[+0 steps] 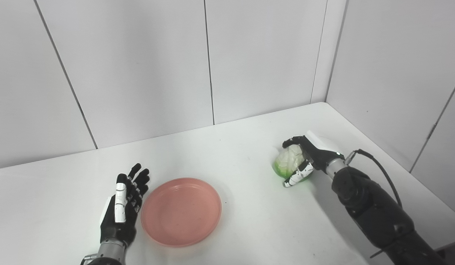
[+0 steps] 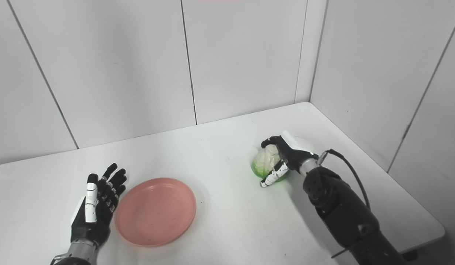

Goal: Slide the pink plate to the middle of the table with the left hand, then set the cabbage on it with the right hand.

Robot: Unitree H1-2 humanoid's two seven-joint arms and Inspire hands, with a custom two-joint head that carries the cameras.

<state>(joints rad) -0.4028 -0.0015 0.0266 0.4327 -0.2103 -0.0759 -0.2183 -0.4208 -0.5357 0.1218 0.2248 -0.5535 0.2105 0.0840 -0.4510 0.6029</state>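
A round pink plate (image 1: 181, 210) lies flat on the white table (image 1: 235, 147), left of centre and near the front edge. My left hand (image 1: 124, 204) rests just left of the plate's rim, fingers straight and spread, holding nothing. A pale green and white cabbage (image 1: 288, 162) sits on the table to the right. My right hand (image 1: 308, 156) wraps around it from the right side, with fingers over the top and the thumb under its front. The cabbage appears to rest on the tabletop.
White wall panels close the table at the back and along the right side. The table's right edge runs diagonally behind my right arm (image 1: 374, 213). A black cable (image 1: 382, 171) loops off the right wrist.
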